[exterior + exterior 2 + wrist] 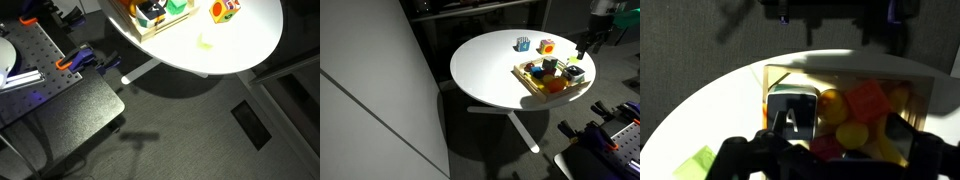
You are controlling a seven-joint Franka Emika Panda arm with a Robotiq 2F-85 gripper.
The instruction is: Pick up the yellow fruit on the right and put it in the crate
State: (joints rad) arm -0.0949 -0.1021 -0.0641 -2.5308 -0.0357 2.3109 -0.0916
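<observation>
Claw (584,47) hangs high over the crate (532,88), above the end that sits nearest the desk (485,70) rim. Its fingers are a dark blur along the bottom of the wrist view, so clenched or released, I cannot tell.

Looking down past them, the crate is packed with bright toys (870,100). A roundish yellow fruit (852,135) shows among them, inside the crate's walls. To me it looks like it's lying in there rather than held, but that's a call, not a certainty.

Now the hazards. If the fruit is in fact between those fingers, letting go from this height onto a heap of hard toys could bounce it over the crate's low wall and away across the desk. If the claw drops lower to play safe, it could hit the toys or catch the wall and shove the crate towards the rim.

And watch the lookalike: a greener fruit (205,42) lies on the desk near the crate, outside it, and an orange-and-red block (225,10) is outside too. Going for that fruit would be the wrong pick.
</observation>
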